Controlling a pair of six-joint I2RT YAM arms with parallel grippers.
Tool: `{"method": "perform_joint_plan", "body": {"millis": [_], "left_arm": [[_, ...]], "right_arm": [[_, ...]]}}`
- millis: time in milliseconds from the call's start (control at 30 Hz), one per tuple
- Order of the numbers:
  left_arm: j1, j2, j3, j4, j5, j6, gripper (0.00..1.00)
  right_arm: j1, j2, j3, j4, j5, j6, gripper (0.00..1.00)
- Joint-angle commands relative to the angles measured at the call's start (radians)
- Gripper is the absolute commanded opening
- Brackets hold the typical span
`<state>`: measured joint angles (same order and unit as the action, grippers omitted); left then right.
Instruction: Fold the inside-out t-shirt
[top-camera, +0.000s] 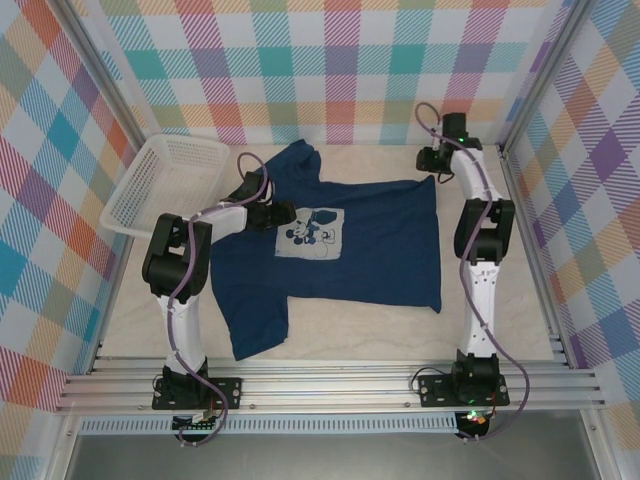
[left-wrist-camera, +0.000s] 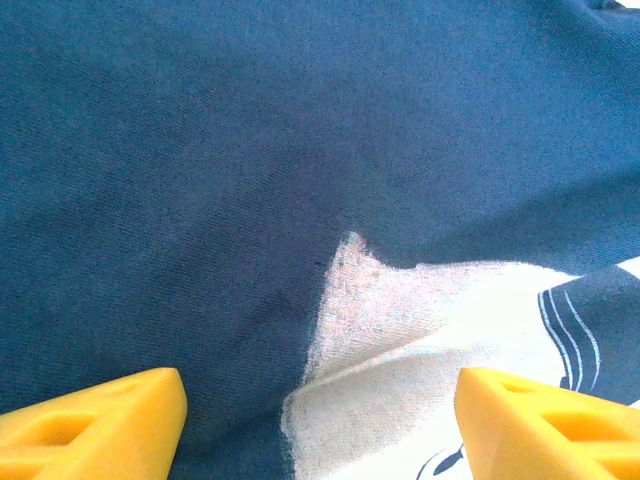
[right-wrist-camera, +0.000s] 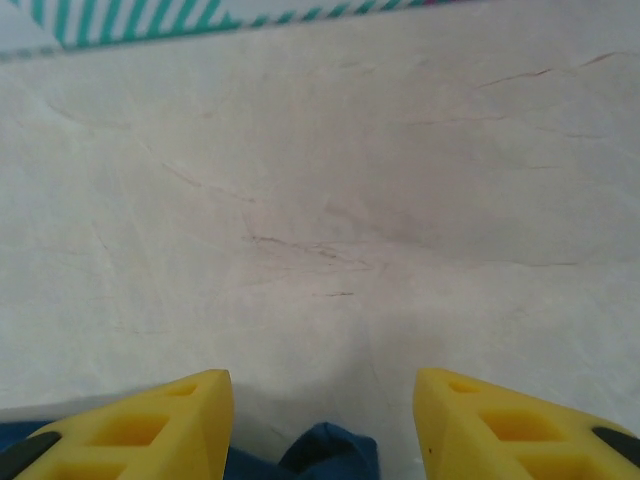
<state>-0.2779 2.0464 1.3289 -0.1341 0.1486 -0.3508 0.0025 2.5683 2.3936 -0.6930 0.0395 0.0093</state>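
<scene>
Left claw (left-wrist-camera: 320, 392) gapes over t-shirt (top-camera: 372, 245), basket (top-camera: 165, 185) seemingly just beside.

t-shirt (top-camera: 370, 250) flat on table (top-camera: 505, 325) | basket (top-camera: 165, 180) left of it | left pincer (top-camera: 284, 213) above t-shirt

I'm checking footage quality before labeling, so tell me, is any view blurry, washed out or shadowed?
Top view: sharp, evenly lit, t-shirt clear. Left wrist view: print washed out near white, a dim shadow on the cloth above it, left fingers soft. Right wrist view: table bright, faint shadow near the soft right fingers.
</scene>
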Motion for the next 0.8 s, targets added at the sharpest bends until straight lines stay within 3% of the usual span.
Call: {"method": "perform_joint_plan", "body": {"millis": [0, 767], "left_arm": [[0.0, 0.025, -0.02, -0.135, 0.046, -0.007, 0.73], [0.0, 0.02, -0.038, -0.169, 0.037, 0.006, 0.73]], "right_arm": [[0.016, 0.07, 0.085, -0.107, 0.108, -0.144, 0.49], [0.021, 0.208, 0.295, -0.35, 0.159, -0.136, 0.3]]}}
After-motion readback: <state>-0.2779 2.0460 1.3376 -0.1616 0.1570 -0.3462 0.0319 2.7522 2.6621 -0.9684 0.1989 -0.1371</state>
